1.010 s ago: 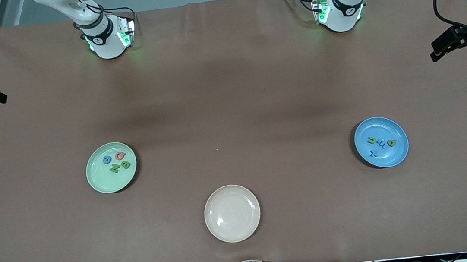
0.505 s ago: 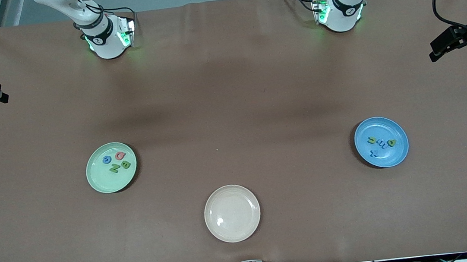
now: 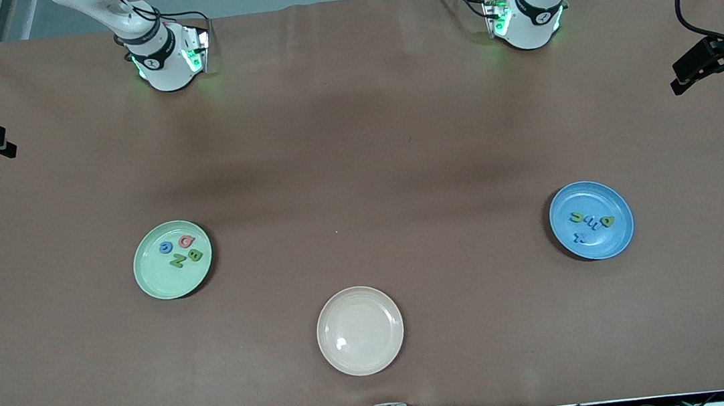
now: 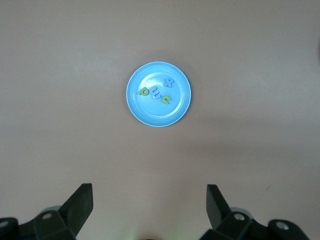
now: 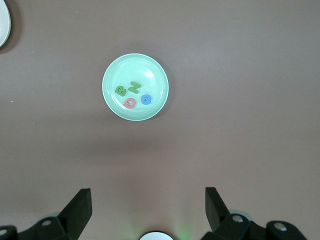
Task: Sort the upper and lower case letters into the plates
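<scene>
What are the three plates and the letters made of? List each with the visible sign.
Green plate, blue plate: matte, probably plastic; flat even colour.
Cream plate: glossier, plastic or ceramic; bright glint.
Letters: thick, dull, perhaps foam or painted wood.

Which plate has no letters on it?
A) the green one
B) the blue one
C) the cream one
C: the cream plate is bare, while the green plate and the blue plate each hold a few small letters.
</scene>
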Robot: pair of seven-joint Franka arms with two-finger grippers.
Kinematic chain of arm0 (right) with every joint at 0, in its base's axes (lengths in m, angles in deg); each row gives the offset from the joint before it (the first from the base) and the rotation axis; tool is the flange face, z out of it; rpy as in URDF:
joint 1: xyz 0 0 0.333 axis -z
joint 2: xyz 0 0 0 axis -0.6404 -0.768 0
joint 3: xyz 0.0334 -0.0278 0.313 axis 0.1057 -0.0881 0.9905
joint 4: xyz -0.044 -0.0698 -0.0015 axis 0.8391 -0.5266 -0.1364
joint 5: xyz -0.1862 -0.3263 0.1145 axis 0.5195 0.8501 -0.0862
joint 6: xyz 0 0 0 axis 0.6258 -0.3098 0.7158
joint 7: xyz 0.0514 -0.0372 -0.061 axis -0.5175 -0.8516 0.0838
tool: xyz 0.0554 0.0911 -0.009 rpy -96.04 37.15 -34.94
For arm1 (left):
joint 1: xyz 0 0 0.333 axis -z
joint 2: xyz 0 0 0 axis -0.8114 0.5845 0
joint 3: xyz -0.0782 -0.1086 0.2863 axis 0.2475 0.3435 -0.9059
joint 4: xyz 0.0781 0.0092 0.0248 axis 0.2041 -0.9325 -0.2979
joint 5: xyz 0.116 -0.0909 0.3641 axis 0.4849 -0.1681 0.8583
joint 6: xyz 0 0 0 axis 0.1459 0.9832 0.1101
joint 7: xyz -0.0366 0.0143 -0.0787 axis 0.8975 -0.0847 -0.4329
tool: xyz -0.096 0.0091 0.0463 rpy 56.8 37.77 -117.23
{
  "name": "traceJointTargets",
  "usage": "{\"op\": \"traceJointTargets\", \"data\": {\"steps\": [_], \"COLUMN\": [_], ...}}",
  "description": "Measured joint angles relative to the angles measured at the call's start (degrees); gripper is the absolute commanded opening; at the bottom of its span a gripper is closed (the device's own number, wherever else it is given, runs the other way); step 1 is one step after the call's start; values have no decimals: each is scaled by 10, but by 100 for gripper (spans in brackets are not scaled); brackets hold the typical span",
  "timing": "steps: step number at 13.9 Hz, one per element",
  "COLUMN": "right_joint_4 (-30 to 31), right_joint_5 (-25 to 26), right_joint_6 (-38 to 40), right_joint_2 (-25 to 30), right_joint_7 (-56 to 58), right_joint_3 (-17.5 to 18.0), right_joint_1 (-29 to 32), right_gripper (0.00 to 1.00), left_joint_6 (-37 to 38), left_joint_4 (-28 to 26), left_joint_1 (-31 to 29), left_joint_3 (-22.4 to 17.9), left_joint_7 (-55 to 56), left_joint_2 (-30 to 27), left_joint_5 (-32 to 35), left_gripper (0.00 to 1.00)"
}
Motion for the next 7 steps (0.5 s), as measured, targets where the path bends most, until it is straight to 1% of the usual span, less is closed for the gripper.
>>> {"op": "traceJointTargets", "data": {"steps": [7], "right_joint_4": [0], "right_joint_5": [0], "right_joint_6": [0], "right_joint_2": [2], "right_joint_7": [0], "right_joint_3": [9], "right_joint_1": [7], "right_gripper": [100], "left_joint_6": [0], "left_joint_4": [0], "left_joint_1": [-2], "left_joint_3": [-2], "left_joint_7": [0], "left_joint_2": [0], "left_joint_5": [0], "left_gripper": [100]}}
